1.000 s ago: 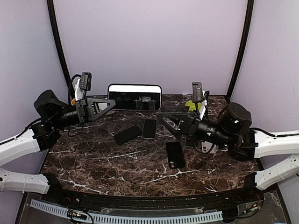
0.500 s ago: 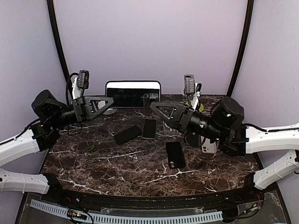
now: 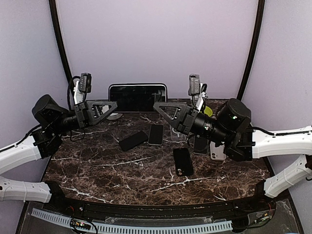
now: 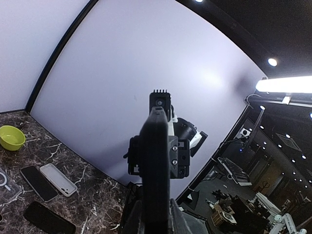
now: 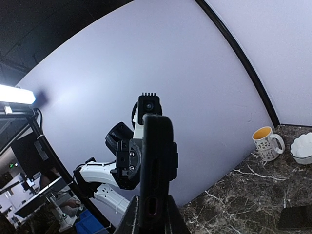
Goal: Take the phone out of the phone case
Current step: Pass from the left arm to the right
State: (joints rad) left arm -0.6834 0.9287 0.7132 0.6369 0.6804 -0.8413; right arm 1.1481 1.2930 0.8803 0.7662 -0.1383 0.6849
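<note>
The phone, inside its dark phone case (image 3: pixel 138 97), hangs on its long edge above the back of the table, glossy face toward the top camera. My left gripper (image 3: pixel 113 105) is shut on its left end. My right gripper (image 3: pixel 158 106) is shut on its right end. In the left wrist view the cased phone (image 4: pixel 156 161) stands edge-on between the shut fingers of the left gripper (image 4: pixel 155 214), with the right gripper behind it. In the right wrist view the case's edge (image 5: pixel 157 161), with its port cutout, is clamped in the right gripper (image 5: pixel 153 214).
Four black phones or cases (image 3: pixel 133 140) (image 3: pixel 156 134) (image 3: pixel 183 161) lie on the marble table (image 3: pixel 97 170). A white case (image 3: pixel 218 152) and a green bowl (image 3: pixel 207 111) are at the right. A mug (image 5: pixel 265 143) and a white bowl (image 5: pixel 303 147) stand at the back left.
My right gripper rose slightly toward the back left and shut on the phone's right end. The left gripper kept its hold, and the phone shifted slightly left and up.
</note>
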